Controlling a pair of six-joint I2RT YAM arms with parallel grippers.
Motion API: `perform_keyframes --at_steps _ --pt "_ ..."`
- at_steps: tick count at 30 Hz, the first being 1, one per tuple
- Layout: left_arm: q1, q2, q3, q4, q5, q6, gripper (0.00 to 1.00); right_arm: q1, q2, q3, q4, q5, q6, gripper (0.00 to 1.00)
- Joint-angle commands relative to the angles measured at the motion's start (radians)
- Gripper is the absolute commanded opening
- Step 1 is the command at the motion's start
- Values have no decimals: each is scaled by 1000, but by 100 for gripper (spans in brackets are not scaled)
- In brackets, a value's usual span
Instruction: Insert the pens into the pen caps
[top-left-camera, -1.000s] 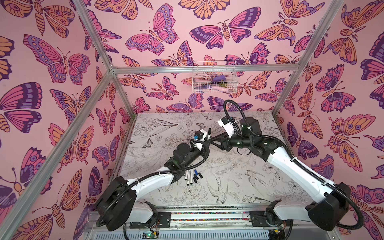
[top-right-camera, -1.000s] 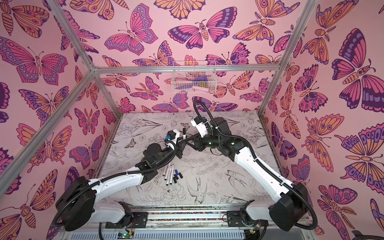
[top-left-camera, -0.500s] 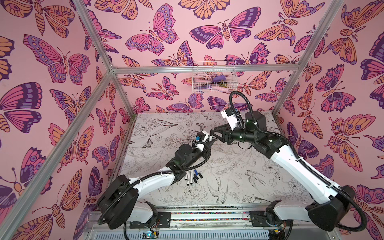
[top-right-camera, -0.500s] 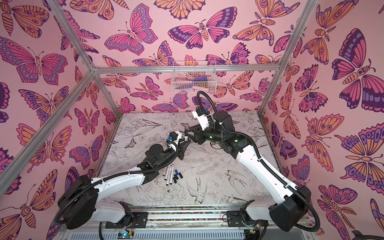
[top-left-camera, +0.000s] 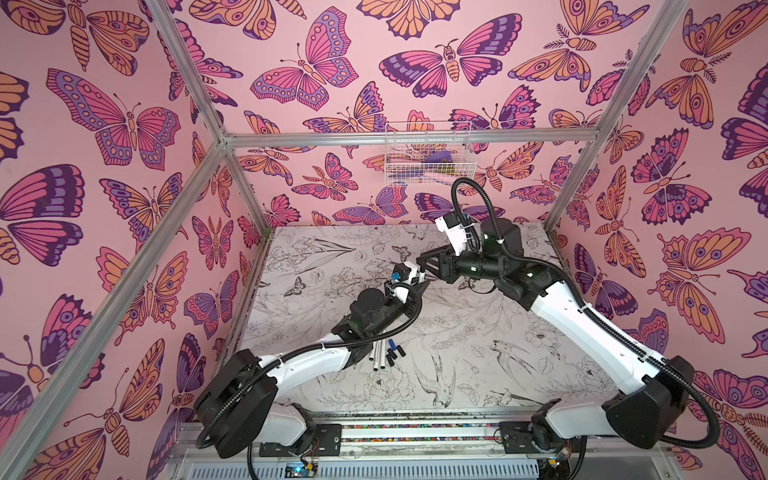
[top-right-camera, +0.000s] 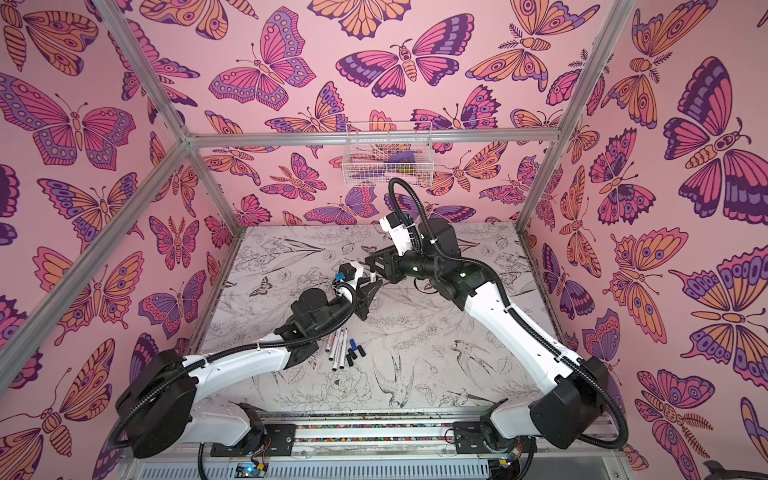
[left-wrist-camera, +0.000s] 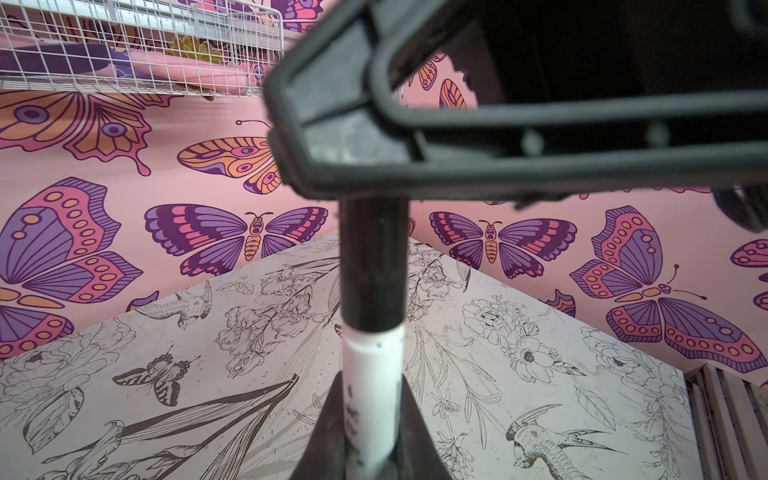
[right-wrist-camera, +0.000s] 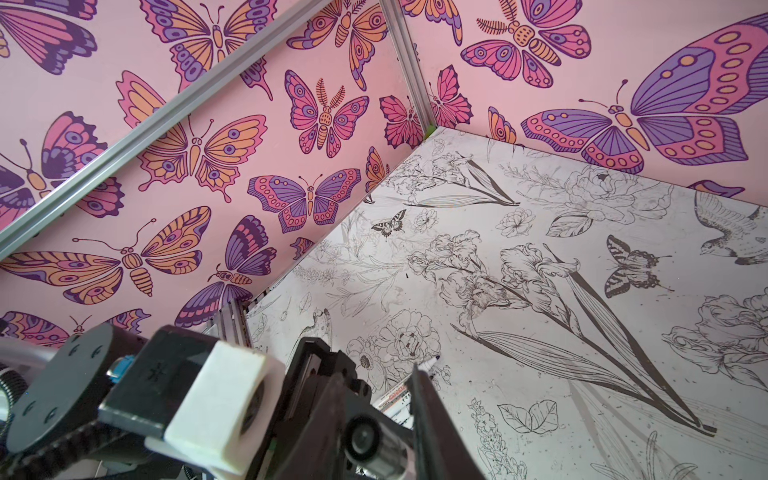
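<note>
Pens (top-right-camera: 338, 351) lie on the table (top-right-camera: 436, 332) in both top views, well in front of the left gripper (top-right-camera: 373, 286), with loose pen caps (top-right-camera: 351, 357) just beside them, so most of the job looks undone. From the left wrist, that gripper pinches one white pen (left-wrist-camera: 372, 374) with a black cap (left-wrist-camera: 372, 266) apparently seated on it. The right gripper (left-wrist-camera: 340, 166) meets the cap's far end, clamped or not I cannot tell. The right wrist shows the cap's round dark end at the right fingers, and pens lying on the table.

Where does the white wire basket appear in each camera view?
Both top views: wire basket hangs at the rear frame bar.
Left wrist view: seen from below, high above the floral table.
Right wrist view: not in it.
Shared landmark: that floral table.
</note>
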Motion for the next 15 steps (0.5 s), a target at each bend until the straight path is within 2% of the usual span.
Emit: perform_keyframes --at_steps 1,3,15 --pt "-8 1 2 35 15 -8 0 12 0 -1 12 -8 6 21" --pt "-8 -3 11 35 20 -5 0 12 -3 -8 7 -5 5 16" --pt "-7 -67 142 -33 40 136 0 12 -12 -79 -39 42 37 11"
